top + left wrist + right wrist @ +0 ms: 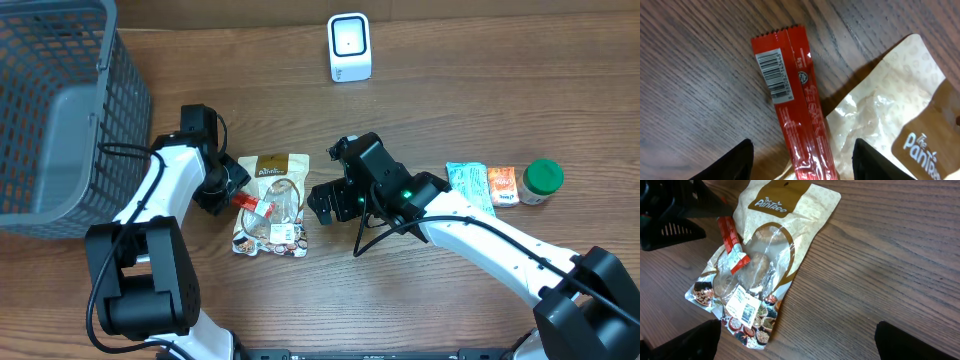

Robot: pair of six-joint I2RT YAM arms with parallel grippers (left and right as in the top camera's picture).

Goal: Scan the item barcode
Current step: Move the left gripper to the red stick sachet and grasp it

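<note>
A red stick packet (795, 100) lies partly on a beige snack pouch (880, 115), its barcode (771, 75) facing up. My left gripper (802, 155) straddles the packet's near end; both black fingers stand apart from it with a gap on each side, and it is half open and closing. From overhead, the left gripper (232, 192) sits at the pouch's (275, 170) left edge over the packet (256, 205). My right gripper (325, 200) hovers open just right of the pouch. Its own view shows the pouch (775, 240), the packet (732, 245) and bare wood between the right gripper's (797, 340) fingers.
A white scanner (349, 47) stands at the back centre. A grey plastic basket (60, 110) fills the far left. At the right lie a teal packet (468, 185), an orange packet (503, 185) and a green-lidded jar (543, 180).
</note>
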